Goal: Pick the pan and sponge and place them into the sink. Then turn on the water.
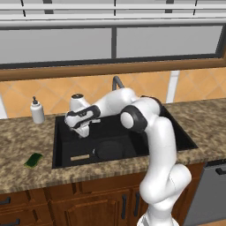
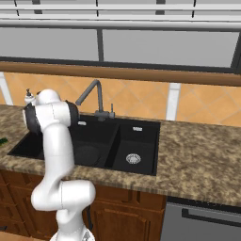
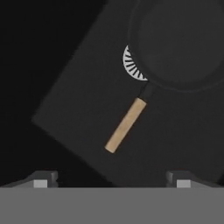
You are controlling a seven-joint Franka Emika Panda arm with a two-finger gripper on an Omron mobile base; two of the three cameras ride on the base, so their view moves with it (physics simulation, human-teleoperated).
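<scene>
The pan (image 1: 108,151) lies in the sink (image 1: 58,132), handle toward the sponge (image 1: 33,160); jaws spread, empty.

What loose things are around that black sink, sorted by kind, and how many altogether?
Frying pan: 1, lying in the sink
Green sponge: 1, on the counter
White soap dispenser: 1
Total: 3

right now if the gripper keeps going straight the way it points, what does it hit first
Most likely the bare floor of the sink, close to the pan and its wooden handle. The open gripper looks down into the wide basin with nothing between; depth is hard to judge, so it might clip the handle.
</scene>
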